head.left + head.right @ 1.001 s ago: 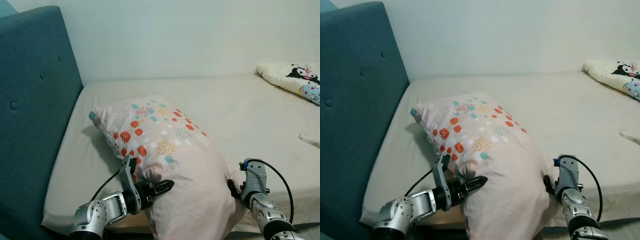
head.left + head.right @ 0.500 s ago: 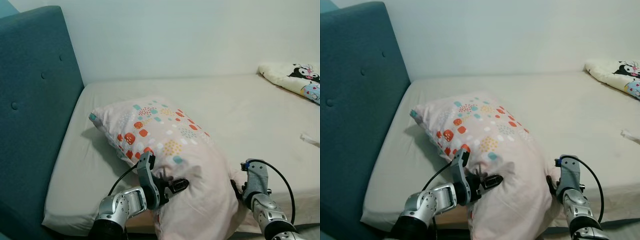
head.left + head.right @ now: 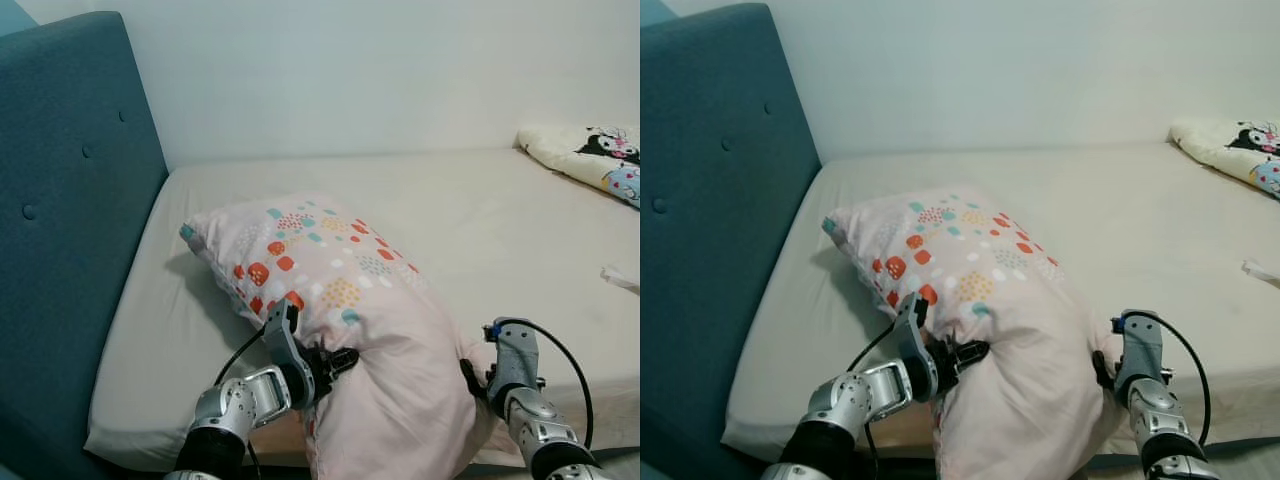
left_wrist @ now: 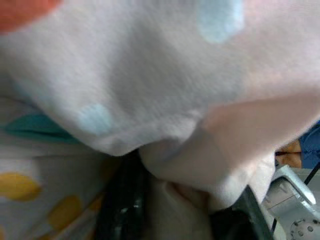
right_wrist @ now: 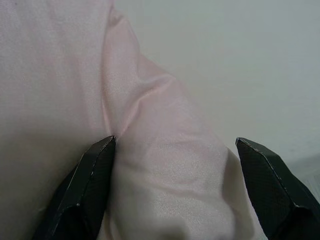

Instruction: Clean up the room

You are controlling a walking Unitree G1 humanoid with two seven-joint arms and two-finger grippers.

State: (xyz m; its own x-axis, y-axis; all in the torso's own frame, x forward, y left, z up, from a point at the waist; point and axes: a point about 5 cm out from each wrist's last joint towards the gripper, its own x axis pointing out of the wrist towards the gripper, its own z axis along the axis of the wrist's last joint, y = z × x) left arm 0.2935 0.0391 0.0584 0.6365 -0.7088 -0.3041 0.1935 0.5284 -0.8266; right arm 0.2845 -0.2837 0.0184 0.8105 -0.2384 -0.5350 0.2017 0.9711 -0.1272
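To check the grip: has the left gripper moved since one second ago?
Yes. The left gripper moved right, away from the headboard, into the pillow.

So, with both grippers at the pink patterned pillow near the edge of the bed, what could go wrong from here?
1. The pink pillow with coloured spots overhangs the near edge of the beige mattress; it may slide off if released.
2. The left gripper pinches only a fold of cloth, so it could slip.
3. The right gripper has its fingers spread around a corner bulge; this hold looks loose.
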